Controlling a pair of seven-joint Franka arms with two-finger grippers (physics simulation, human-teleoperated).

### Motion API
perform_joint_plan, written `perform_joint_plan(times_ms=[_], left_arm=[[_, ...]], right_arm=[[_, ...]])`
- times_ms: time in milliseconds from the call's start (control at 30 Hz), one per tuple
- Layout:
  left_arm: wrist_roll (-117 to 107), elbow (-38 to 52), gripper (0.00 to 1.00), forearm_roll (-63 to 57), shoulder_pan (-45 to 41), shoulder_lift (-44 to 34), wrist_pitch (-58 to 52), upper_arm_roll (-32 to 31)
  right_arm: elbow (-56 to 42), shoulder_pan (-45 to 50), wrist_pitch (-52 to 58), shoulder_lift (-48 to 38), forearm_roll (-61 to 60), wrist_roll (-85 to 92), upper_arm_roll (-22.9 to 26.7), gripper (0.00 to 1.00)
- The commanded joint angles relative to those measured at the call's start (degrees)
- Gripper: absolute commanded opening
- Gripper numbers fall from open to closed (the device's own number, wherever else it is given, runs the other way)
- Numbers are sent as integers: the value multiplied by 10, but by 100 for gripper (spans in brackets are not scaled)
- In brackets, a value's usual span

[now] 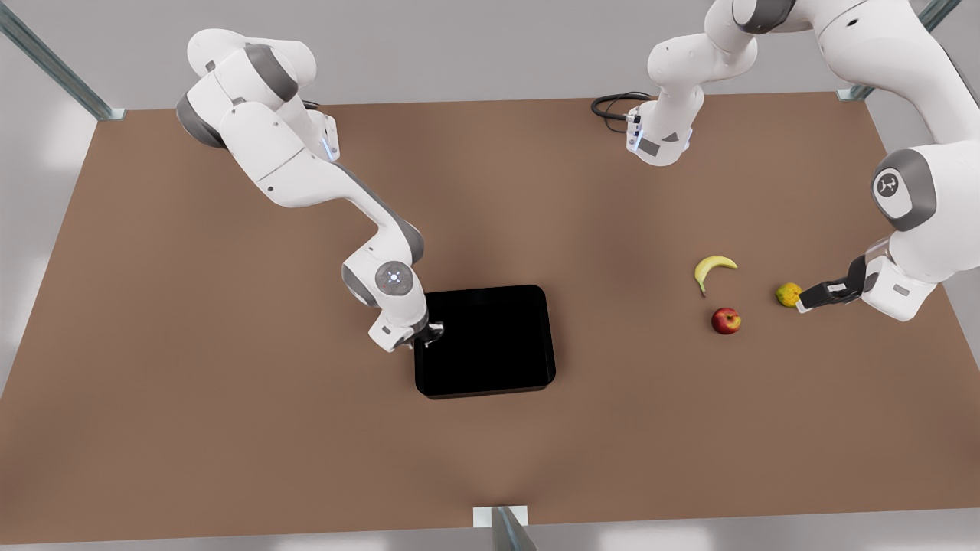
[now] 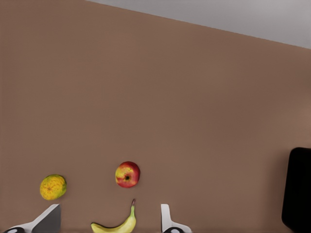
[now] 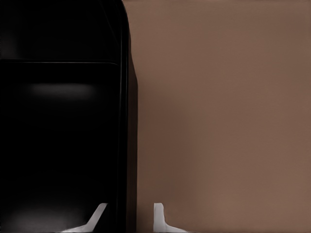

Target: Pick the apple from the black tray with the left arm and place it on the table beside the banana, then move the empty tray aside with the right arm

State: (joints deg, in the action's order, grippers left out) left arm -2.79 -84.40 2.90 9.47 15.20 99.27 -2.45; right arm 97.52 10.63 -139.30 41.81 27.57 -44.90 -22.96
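- The table is the largest thing: one wide brown top, and everything else rests on it.
- I have two arms. The one at the front view's left bends down over the tray; the one at the front view's right reaches out high above the table.
- There is one black tray, empty, near the middle of the table and well apart from the fruits.
- My right gripper is at the tray's rim, on the side toward the front view's left. Its fingers stand a little apart, one inside the rim and one outside, and I cannot tell if they press it.
- My left gripper is high above the table, wide open, holding nothing.
- There are three fruits: one banana, one apple and the yellow-green fruit.
- The apple lies on the table near the banana's stem end, not touching it.
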Motion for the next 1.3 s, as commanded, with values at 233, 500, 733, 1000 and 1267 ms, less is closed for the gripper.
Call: perform_joint_plan(times_ms=[233,500,733,1000,1267], left_arm=[[7,-1,100,-1,-1,0,0,0],[55,-7,100,-60,-97,15,33,-5],[53,-6,100,-61,-97,14,29,-4],[52,-7,100,-62,-102,16,31,-5],[50,-7,100,-63,-101,16,31,-5]], right_arm=[[-1,0,0,-1,1,16,-1,11],[1,-2,17,-12,-4,12,-6,7],[0,-5,88,-58,-23,11,-34,4],[1,-37,213,-146,-132,100,-40,3],[-1,-131,330,-208,-165,332,-39,4]])
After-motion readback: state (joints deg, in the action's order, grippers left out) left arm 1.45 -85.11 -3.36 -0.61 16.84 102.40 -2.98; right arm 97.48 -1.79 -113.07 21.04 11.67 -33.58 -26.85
